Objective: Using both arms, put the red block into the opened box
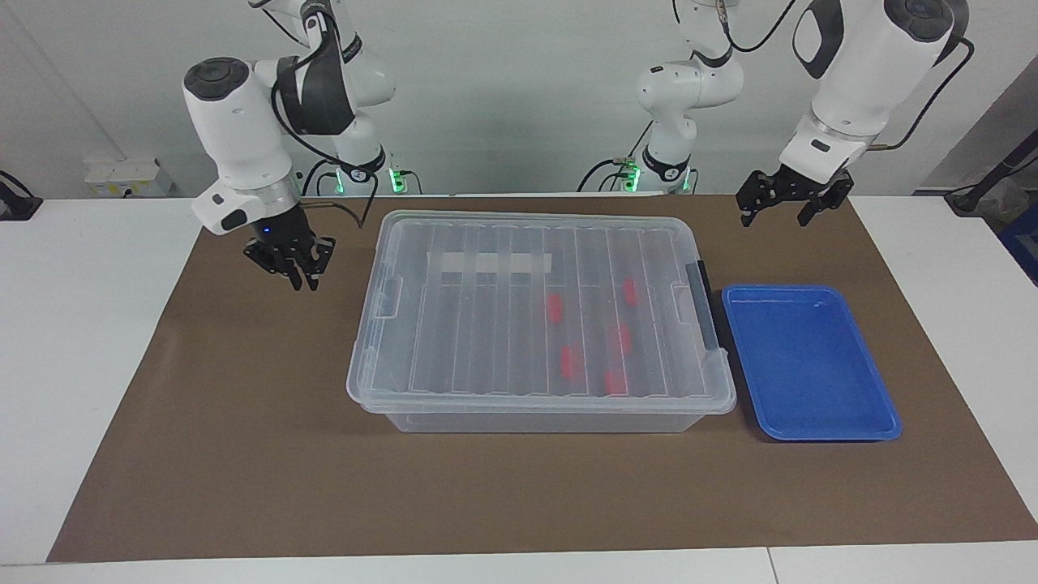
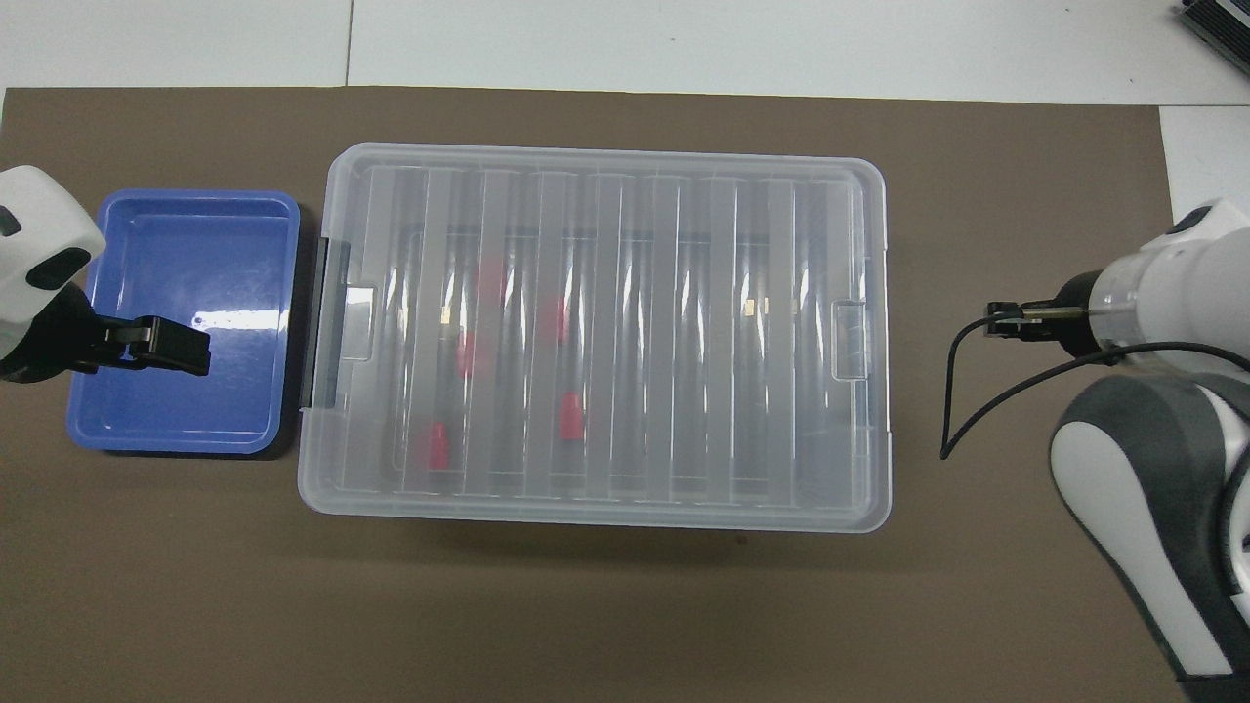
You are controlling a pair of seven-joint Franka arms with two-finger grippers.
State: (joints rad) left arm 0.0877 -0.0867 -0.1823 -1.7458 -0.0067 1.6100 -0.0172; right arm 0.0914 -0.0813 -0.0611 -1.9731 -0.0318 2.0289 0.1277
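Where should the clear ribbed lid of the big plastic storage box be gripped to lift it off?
Probably at the small moulded tab on the clear ribbed lid's short edge toward the right arm's end, taken from above and outside. It sits inside the rim of the clear plastic storage box. The black clip holds the lid's other short edge.

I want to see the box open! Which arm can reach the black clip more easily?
Probably left. The lid is on, and the clip sits at the left arm's end. The left pincer hangs open near the tray beside it; the right pincer is over the mat.
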